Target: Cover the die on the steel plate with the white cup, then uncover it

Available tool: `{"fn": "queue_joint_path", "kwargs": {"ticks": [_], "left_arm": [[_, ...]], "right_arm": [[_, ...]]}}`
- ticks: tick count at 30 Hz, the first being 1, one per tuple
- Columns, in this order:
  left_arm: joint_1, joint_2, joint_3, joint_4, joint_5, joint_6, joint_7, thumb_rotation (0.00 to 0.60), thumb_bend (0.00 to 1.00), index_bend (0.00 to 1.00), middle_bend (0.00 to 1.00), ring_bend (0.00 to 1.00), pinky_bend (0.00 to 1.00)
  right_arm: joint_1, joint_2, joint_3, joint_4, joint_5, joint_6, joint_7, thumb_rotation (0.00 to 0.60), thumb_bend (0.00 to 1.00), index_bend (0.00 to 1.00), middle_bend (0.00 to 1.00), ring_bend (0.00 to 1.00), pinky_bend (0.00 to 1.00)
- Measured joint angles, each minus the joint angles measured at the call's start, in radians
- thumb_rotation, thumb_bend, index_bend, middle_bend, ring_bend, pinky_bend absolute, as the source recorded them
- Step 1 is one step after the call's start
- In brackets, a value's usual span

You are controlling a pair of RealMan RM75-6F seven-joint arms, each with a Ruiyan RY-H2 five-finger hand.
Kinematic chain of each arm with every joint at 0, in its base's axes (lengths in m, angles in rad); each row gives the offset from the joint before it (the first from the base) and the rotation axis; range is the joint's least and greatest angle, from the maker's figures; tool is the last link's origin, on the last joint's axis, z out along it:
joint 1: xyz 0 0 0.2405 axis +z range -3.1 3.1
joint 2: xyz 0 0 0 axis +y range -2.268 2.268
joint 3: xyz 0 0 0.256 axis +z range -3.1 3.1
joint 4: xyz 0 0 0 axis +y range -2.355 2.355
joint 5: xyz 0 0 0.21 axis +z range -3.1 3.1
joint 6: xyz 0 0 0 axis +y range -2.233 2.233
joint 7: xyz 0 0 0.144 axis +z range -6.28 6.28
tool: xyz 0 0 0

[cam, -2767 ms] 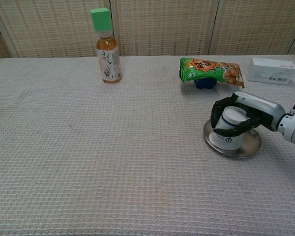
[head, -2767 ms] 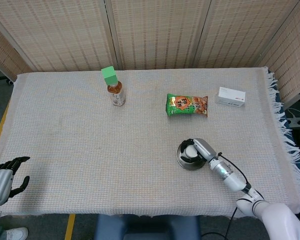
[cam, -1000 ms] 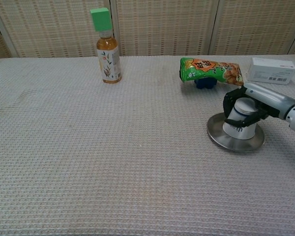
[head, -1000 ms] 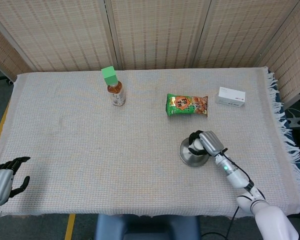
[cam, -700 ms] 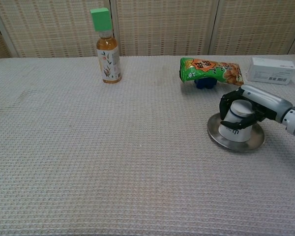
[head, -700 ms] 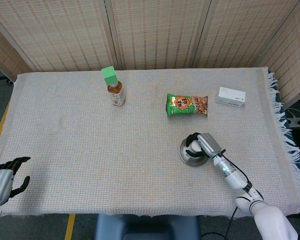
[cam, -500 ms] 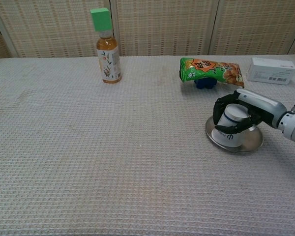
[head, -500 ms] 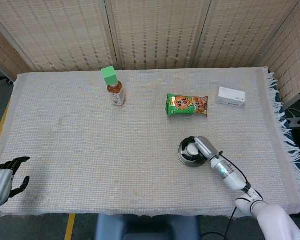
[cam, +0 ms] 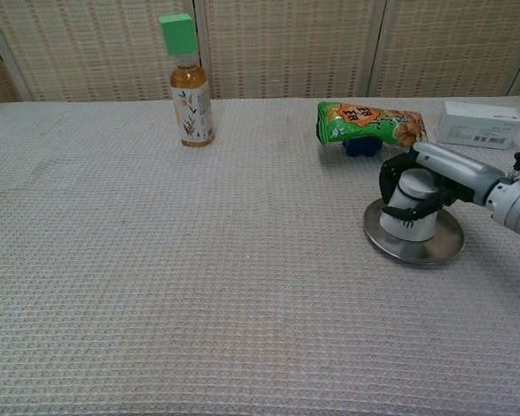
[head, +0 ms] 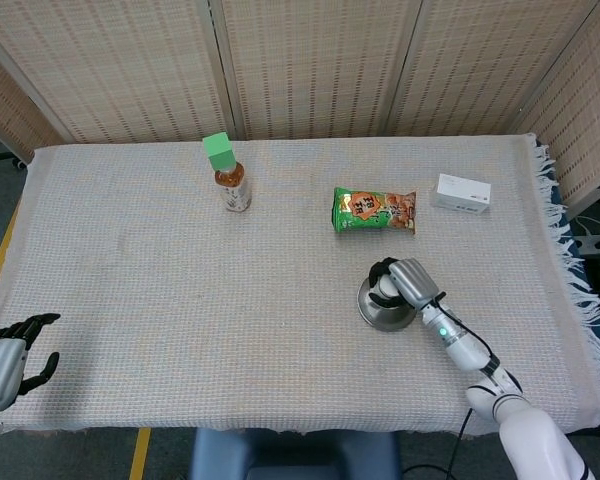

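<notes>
On the steel plate (cam: 433, 249), right hand (cam: 425, 179) fingers (cam: 397, 211) wrap the inverted white cup (cam: 410, 217), die hidden.

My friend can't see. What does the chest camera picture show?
The right hand grips a white cup set upside down on a steel plate on a cloth-covered table. Behind stand a green-capped bottle, a green snack bag and a white box.
</notes>
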Motion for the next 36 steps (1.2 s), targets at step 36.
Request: {"fn": "queue_joint_path", "kwargs": {"ticks": [36], "left_arm": [[-0.001,-0.001,0.001,-0.003,0.000,-0.001,0.007,0.600,0.40,0.24,0.28,0.32,0.40]], "right_arm": [[-0.044,0.214,0.008,-0.372,-0.031,0.222,-0.130,0.600,0.22,0.57,0.52,0.42,0.68]]}}
